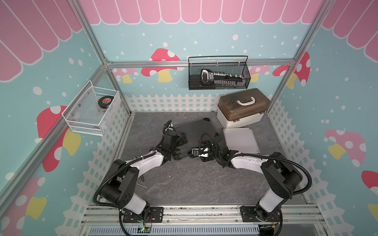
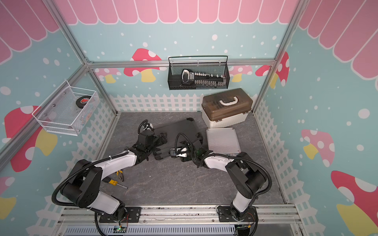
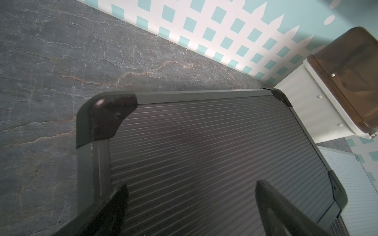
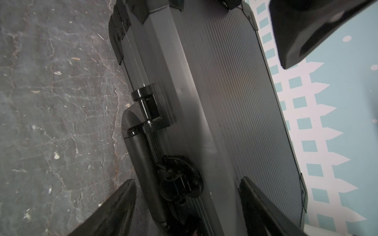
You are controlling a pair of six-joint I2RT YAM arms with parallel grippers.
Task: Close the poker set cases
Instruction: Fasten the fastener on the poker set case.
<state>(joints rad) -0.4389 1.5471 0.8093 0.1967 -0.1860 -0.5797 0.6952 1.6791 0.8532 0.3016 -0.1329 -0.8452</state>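
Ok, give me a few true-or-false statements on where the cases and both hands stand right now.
1. The black case lies with its lid down. True.
2. The silver case stands open. False: it lies flat, lid down.
3. The left hand is open over the black case's lid. True.
4. The right hand is shut on the silver case. False: it is open, astride the black case's front edge.

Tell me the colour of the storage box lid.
The lid is translucent brown, clearest in a top view.
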